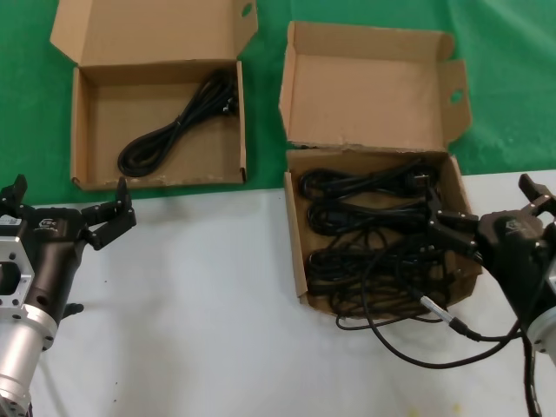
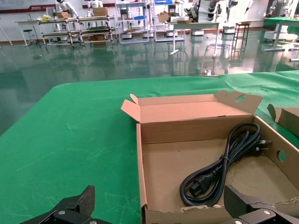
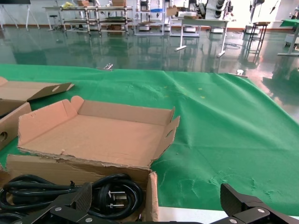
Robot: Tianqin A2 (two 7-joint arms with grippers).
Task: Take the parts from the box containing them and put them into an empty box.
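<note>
right gripper (image 1: 453,228) splayed over cable box's (image 1: 296,252) near-right edge, left gripper (image 1: 65,213) apart

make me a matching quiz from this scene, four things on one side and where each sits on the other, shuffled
Things:
1. lone cable
2. pile of cables
3. left gripper
4. right gripper

Places:
A. at the right rim of the squarish box, over the cables
B. inside the wider box, on the green cloth
C. above the white table, near the wider box's front wall
D. inside the squarish box, one strand trailing out onto the white table

Pairs: 1-B, 2-D, 3-C, 4-A
</note>
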